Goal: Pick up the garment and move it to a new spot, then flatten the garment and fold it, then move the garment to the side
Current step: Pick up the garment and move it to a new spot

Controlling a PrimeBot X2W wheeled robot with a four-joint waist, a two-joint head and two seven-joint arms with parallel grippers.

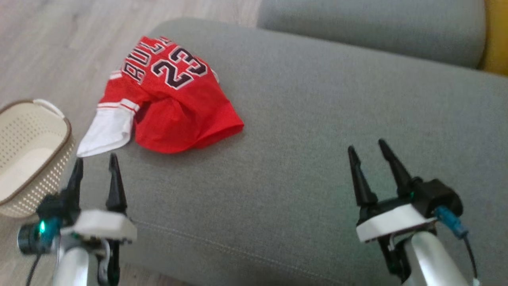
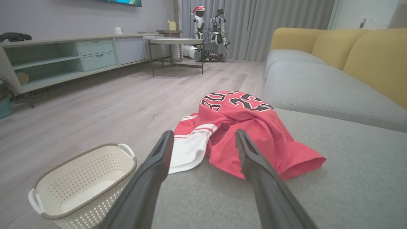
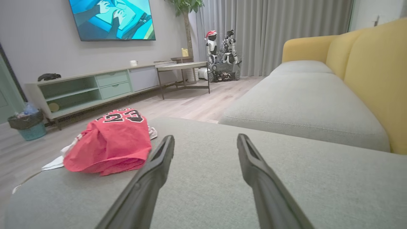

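Observation:
A crumpled red jersey (image 1: 170, 99) with the number 23 and a white sleeve lies at the left edge of the grey sofa seat (image 1: 301, 131), the sleeve hanging a little over the side. My left gripper (image 1: 96, 161) hovers open just short of the white sleeve, nothing between its fingers. In the left wrist view the jersey (image 2: 251, 136) sits straight ahead beyond the left gripper (image 2: 203, 135). My right gripper (image 1: 366, 145) is open above bare cushion, well to the right of the garment. The right wrist view has the jersey (image 3: 111, 144) off to the left of the right gripper (image 3: 205, 138).
A cream perforated basket (image 1: 29, 155) stands on the wooden floor beside the sofa's left edge, next to my left arm. Yellow backrests (image 3: 375, 76) line the sofa's far side. Across the room stand a TV cabinet (image 3: 92, 89), a low table (image 3: 182, 68) and a small robot (image 3: 222, 57).

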